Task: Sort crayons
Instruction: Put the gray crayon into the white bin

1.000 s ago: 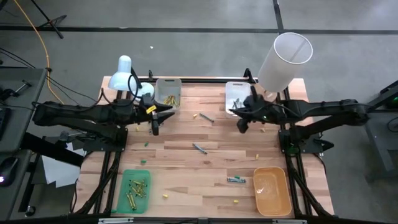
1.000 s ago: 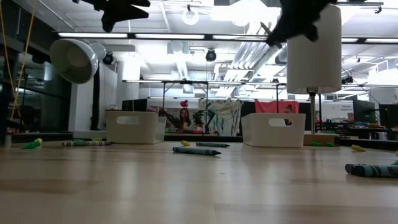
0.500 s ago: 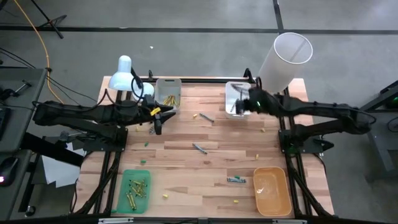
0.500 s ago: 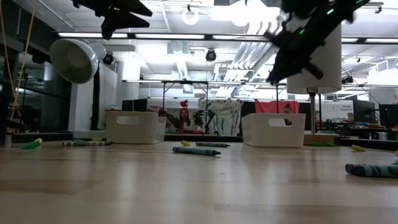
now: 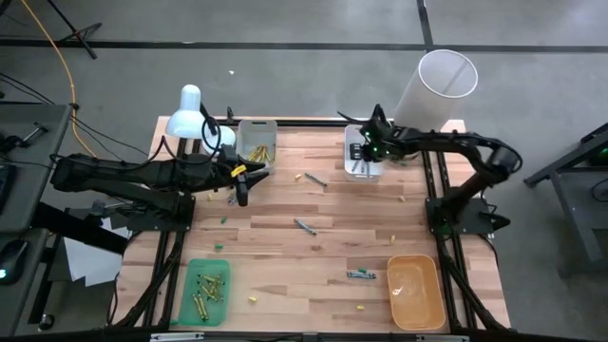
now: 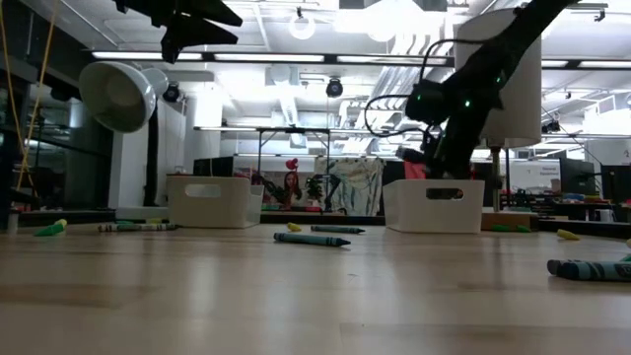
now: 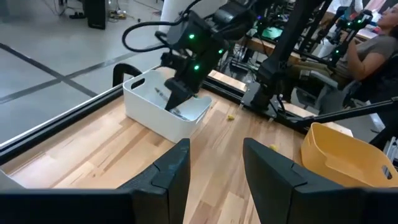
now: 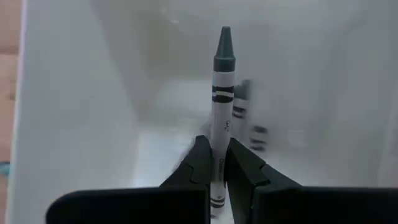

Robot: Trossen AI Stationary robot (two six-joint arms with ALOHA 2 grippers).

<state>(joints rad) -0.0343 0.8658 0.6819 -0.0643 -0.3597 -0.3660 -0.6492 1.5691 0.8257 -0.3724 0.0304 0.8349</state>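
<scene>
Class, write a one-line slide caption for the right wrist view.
Right gripper holds a grey crayon upright over the white bin.

Wooden table (image 5: 285,256) (trays (image 5: 416,294), scattered crayons (image 5: 304,226))

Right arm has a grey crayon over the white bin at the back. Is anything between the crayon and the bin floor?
Nothing visible blocks it. The right gripper holds the grey crayon tip-forward inside the white bin, with only other grey crayons lying on the floor beneath. The left gripper waits open, well away.
</scene>
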